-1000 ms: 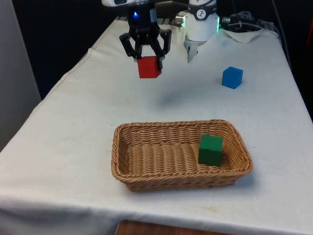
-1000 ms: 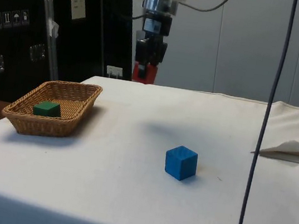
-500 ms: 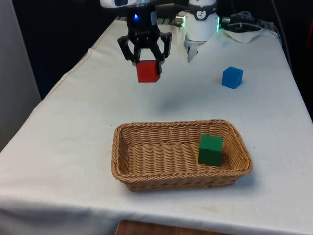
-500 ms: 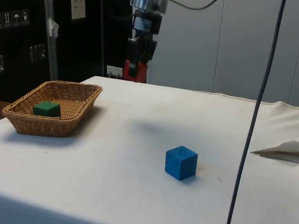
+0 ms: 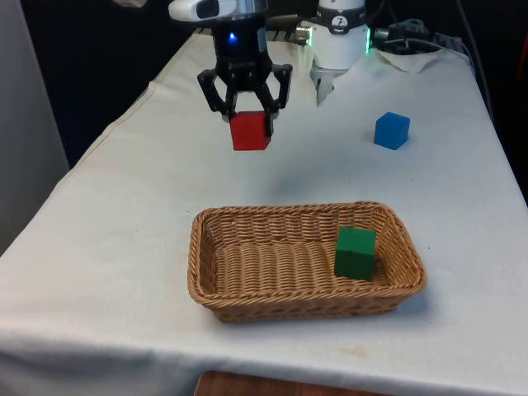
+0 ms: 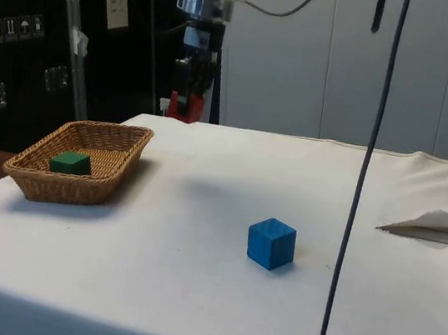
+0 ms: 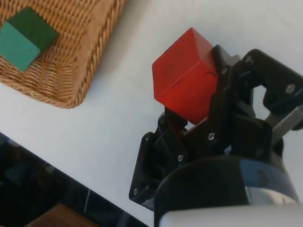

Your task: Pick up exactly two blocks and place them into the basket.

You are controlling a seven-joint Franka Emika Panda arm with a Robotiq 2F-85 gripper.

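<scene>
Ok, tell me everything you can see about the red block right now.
The red block is a plain, matte cube with clean edges, possibly painted wood. It hangs in the air above the white cloth, clamped between the fingers of the black gripper, which grip it on two opposite faces; the wrist view shows it tilted in the grasp. Nothing else touches it. It is beyond the wicker basket, not yet over it, on the front view's left of the blue block.

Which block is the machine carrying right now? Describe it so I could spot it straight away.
Start at the wicker basket near the table's front edge, which holds a green block. Look beyond it to the black gripper hanging in the air above the white cloth. The red block pinched in its jaws is the one: the only red block, and the only one off the table, unlike the blue block on the cloth.
</scene>
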